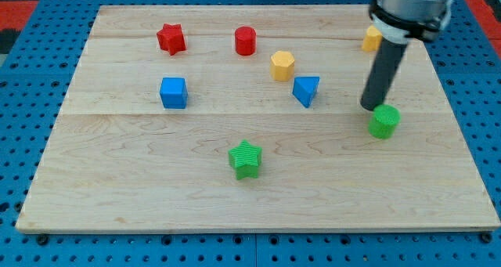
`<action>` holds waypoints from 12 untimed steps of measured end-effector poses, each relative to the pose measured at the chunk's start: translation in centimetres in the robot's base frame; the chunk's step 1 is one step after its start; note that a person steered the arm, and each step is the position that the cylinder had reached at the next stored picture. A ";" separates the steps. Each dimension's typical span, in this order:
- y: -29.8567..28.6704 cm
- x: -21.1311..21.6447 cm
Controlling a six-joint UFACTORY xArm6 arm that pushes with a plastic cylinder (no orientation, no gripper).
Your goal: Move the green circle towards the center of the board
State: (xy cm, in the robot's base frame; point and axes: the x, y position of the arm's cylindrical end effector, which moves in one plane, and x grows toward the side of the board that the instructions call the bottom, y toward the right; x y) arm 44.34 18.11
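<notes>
The green circle sits on the wooden board at the view's right, a little below the middle height. My tip rests just to the upper left of it, touching or nearly touching its edge. The dark rod rises from there toward the view's top right.
A green star lies low in the middle. A blue cube is at the left, a blue triangle and a yellow hexagon near the middle. A red star and red cylinder are at the top. A yellow block is partly hidden behind the rod.
</notes>
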 end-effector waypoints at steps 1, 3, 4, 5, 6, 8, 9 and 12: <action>-0.6 2.0; 7.5 1.7; 9.6 3.5; 8.9 7.9; 3.9 7.1; -1.7 4.1; 0.6 3.5; -7.5 3.0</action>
State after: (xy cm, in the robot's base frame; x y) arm 47.39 10.65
